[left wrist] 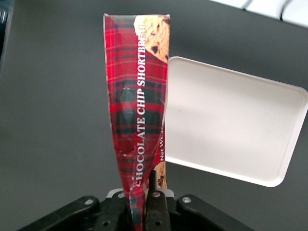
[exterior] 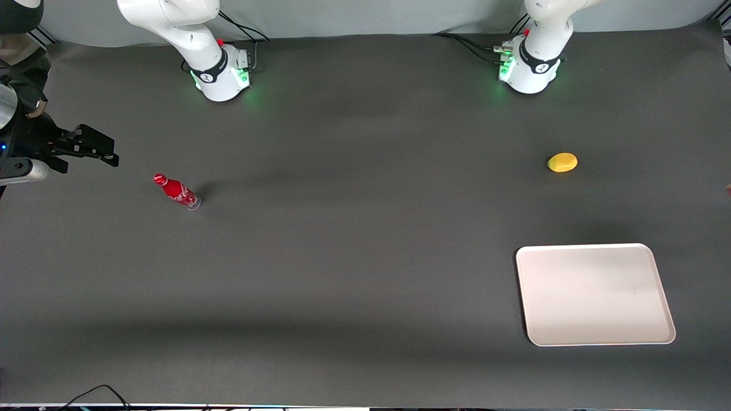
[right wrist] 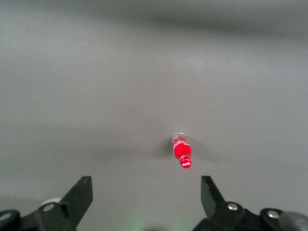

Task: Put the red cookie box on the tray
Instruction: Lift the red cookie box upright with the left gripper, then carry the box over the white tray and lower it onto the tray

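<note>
Clearly the left arm's black two-finger gripper is clamping one end of the long red tartan cookie box, lifting it above the dark table. Below and just beside the hanging box, the cream-white rectangular tray is lying flat.

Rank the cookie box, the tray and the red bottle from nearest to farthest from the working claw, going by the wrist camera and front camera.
1. Cookie box, gripped in the claw.
2. Tray, beside the held box in the wrist view.
3. Red bottle, toward the parked arm's end of the table.
</note>
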Motion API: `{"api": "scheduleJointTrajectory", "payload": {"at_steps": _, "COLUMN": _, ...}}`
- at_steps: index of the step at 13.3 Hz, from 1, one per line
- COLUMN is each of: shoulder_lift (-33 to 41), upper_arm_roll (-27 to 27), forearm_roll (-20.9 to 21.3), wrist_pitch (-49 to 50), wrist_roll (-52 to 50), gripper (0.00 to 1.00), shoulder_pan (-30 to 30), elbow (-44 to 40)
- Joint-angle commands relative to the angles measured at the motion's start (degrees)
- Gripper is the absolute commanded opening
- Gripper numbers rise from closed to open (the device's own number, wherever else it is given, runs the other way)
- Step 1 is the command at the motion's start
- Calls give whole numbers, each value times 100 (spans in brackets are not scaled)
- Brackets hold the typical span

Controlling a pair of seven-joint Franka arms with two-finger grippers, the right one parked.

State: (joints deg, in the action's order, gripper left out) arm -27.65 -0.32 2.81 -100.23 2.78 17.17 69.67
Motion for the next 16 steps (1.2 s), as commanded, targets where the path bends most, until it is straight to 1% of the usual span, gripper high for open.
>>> {"api": "scheduleJointTrajectory", "payload": {"at_steps": 1, "shoulder_lift": -178, "upper_arm_roll": 374, "forearm_roll": 211, "wrist_pitch": -356, "wrist_roll": 572, "gripper": 0, "shoulder_pan": -669, "elbow": 196}}
{"api": "scheduleJointTrajectory", "payload": {"at_steps": 2, "shoulder_lift": -318, "upper_arm_roll": 383, "forearm_roll": 228, "wrist_pitch": -383, "wrist_roll": 748, "gripper": 0, "shoulder_pan": -810, "elbow": 196}}
{"api": "scheduleJointTrajectory", "payload": {"at_steps": 3, "shoulder_lift": -398, "upper_arm_roll": 375, "forearm_roll": 298, "wrist_pitch": -548, "wrist_roll": 950, "gripper": 0, "shoulder_pan": -811, "elbow": 248}}
{"api": "scheduleJointTrajectory", "payload": {"at_steps": 4, "shoulder_lift": -416, "upper_arm_roll": 375, "forearm_roll": 255, "wrist_pitch": -863, "wrist_roll": 1100, "gripper": 0, "shoulder_pan": -759, "elbow": 536}}
{"api": "scheduleJointTrajectory", "payload": {"at_steps": 6, "shoulder_lift": -539, "upper_arm_roll": 392, "forearm_roll": 228, "wrist_pitch": -1969, "wrist_roll": 1286, "gripper": 0, "shoulder_pan": -706, "elbow": 1178}}
{"api": "scheduleJointTrajectory", "payload": {"at_steps": 8, "shoulder_lift": -854, "upper_arm_roll": 462, "forearm_roll": 150, "wrist_pitch": -2604, "wrist_roll": 1277, "gripper": 0, "shoulder_pan": -697, "elbow": 1321}}
{"api": "scheduleJointTrajectory", "payload": {"at_steps": 9, "shoulder_lift": -986, "upper_arm_roll": 462, "forearm_roll": 123, "wrist_pitch": -2781, "wrist_roll": 1277, "gripper": 0, "shoulder_pan": -688, "elbow": 1321}}
{"api": "scheduleJointTrajectory", "payload": {"at_steps": 11, "shoulder_lift": -1206, "upper_arm_roll": 462, "forearm_roll": -236, "wrist_pitch": -3019, "wrist_roll": 1286, "gripper": 0, "shoulder_pan": -653, "elbow": 1330}}
{"api": "scheduleJointTrajectory", "payload": {"at_steps": 13, "shoulder_lift": -1321, "upper_arm_roll": 462, "forearm_roll": -246, "wrist_pitch": -3116, "wrist_roll": 1286, "gripper": 0, "shoulder_pan": -653, "elbow": 1382}}
{"api": "scheduleJointTrajectory", "payload": {"at_steps": 16, "shoulder_lift": -1479, "upper_arm_roll": 462, "forearm_roll": -290, "wrist_pitch": -3572, "wrist_roll": 1295, "gripper": 0, "shoulder_pan": -618, "elbow": 1514}}
